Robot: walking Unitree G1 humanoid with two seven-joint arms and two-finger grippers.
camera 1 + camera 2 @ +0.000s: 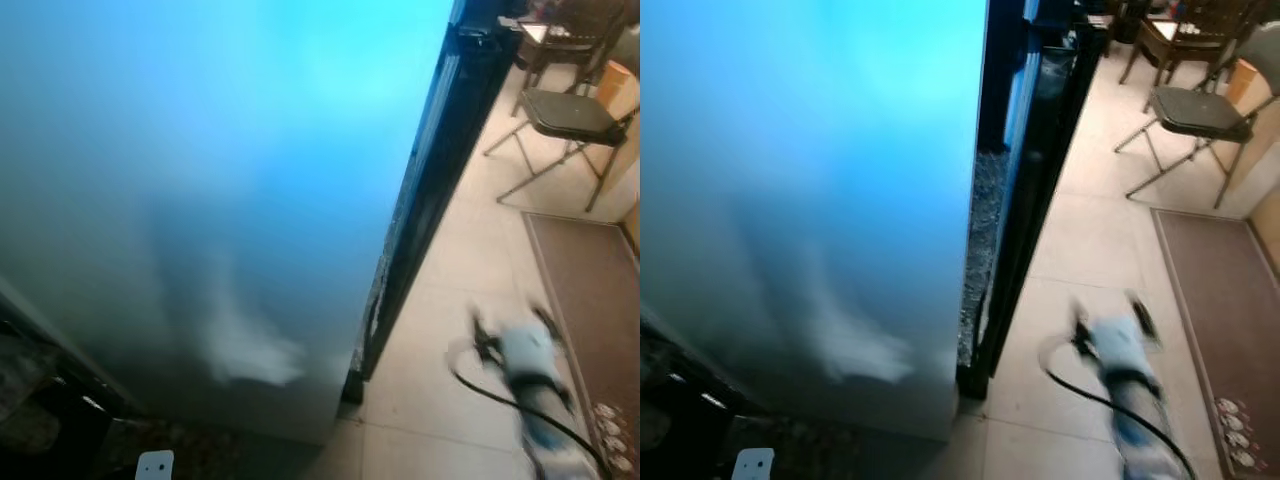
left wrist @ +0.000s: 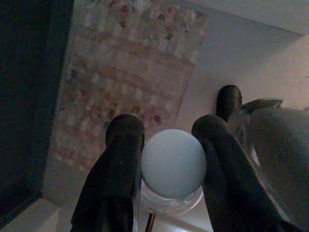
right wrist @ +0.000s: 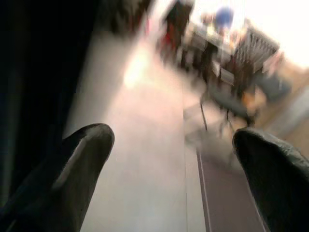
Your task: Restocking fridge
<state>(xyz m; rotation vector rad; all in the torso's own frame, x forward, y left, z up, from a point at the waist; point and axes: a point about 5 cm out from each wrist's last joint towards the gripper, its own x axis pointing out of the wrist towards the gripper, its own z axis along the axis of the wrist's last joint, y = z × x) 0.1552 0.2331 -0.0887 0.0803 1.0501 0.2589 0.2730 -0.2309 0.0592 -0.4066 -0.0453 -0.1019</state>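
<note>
The left hand (image 2: 166, 169) is clamped on a clear container with a pale round lid (image 2: 173, 163), one black finger (image 2: 118, 179) pressed against each side; what it holds inside cannot be made out. The patterned rug (image 2: 125, 77) lies beyond it. The fridge door (image 1: 200, 180), glowing blue, looms just ahead in the head views. The right hand (image 1: 515, 325), blurred, hangs low over the tiled floor (image 1: 450, 260) with its fingers spread wide apart. A folding chair (image 1: 565, 120) stands further off beside a brown mat (image 1: 585, 290).

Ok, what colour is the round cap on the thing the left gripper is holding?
Pale bluish-white: the round cap sits between the left gripper's black fingers, clearest in the left wrist view.
</note>
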